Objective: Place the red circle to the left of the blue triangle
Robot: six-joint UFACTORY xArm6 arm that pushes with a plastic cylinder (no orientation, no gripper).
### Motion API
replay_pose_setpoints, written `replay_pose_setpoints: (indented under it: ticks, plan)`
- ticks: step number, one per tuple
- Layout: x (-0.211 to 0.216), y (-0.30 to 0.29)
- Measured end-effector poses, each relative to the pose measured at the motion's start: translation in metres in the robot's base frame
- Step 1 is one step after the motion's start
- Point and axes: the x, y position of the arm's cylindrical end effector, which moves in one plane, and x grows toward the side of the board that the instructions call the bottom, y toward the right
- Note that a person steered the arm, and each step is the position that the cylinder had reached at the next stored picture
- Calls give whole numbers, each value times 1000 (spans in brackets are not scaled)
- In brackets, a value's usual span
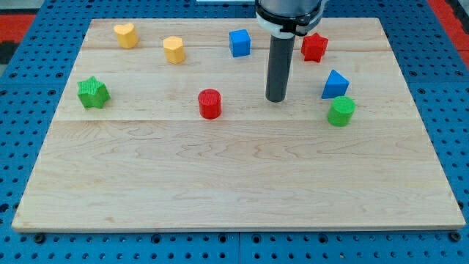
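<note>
The red circle [209, 103] is a short red cylinder standing a little left of the board's middle. The blue triangle [335, 84] sits at the view's right, with a green circle [341, 111] touching or almost touching its lower side. My tip [276, 99] rests on the board between the two, only slightly nearer the blue triangle than the red circle, touching neither. The rod rises straight up to the arm at the view's top.
A red star [314, 47] lies just right of the rod near the top. A blue cube [239, 42], a yellow pentagon-like block [174, 50] and a yellow heart [126, 34] line the top. A green star [93, 92] is at the left. The wooden board [234, 183] ends on blue pegboard.
</note>
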Motion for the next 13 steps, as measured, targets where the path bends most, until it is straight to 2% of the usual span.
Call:
replay_pose_setpoints:
  ticks: [1, 2, 4, 5, 6, 7, 8, 9, 10, 11, 12, 13]
  plan:
    - [66, -2]
    - [83, -18]
    - [87, -24]
    - [104, -102]
    - [93, -160]
    - [56, -180]
    - [26, -117]
    - [15, -52]
    - [1, -66]
    - [-12, -33]
    - [-1, 27]
    - [1, 51]
